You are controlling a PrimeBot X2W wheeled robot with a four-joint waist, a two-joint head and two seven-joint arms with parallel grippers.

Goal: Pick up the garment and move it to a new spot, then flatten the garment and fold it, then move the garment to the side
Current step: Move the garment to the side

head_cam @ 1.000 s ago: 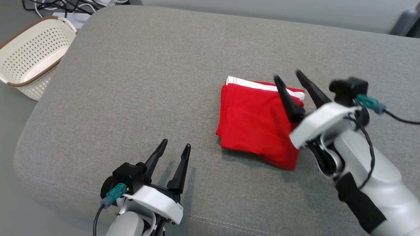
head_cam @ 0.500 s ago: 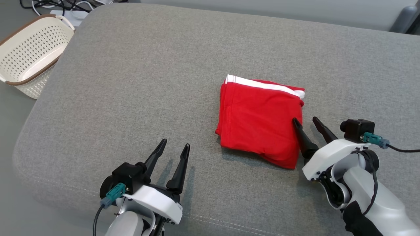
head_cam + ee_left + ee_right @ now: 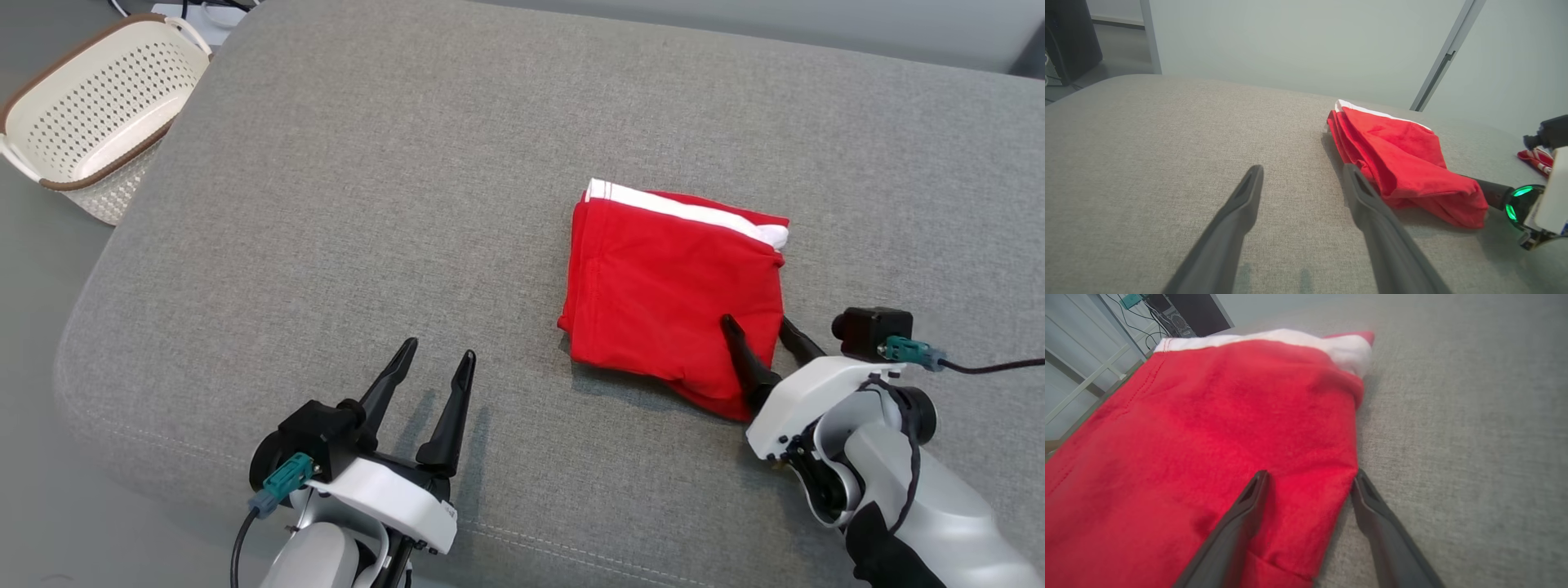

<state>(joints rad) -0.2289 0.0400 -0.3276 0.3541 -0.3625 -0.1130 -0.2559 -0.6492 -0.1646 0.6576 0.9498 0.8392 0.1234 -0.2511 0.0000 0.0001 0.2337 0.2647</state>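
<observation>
The garment (image 3: 669, 286) is red with a white band along its far edge, and it lies folded on the grey cushion (image 3: 367, 204), right of centre. My right gripper (image 3: 754, 324) is open at the garment's near right corner. In the right wrist view, the right gripper (image 3: 1310, 475) has one finger over the red garment (image 3: 1208, 416) and the other over bare cushion beside its edge. My left gripper (image 3: 438, 351) is open and empty near the cushion's front edge, well left of the garment. In the left wrist view, the left gripper (image 3: 1302, 168) points past the garment (image 3: 1404, 163).
A cream perforated basket (image 3: 98, 90) with a brown rim stands on the floor off the cushion's far left corner. The cushion's stitched front edge (image 3: 571, 555) runs beneath the left wrist. A small red and white item (image 3: 1537, 159) lies beyond the right gripper.
My right gripper came back and down from above the garment's far right part to its near right corner, still open. The head camera shifted a little. The left gripper stayed put.
</observation>
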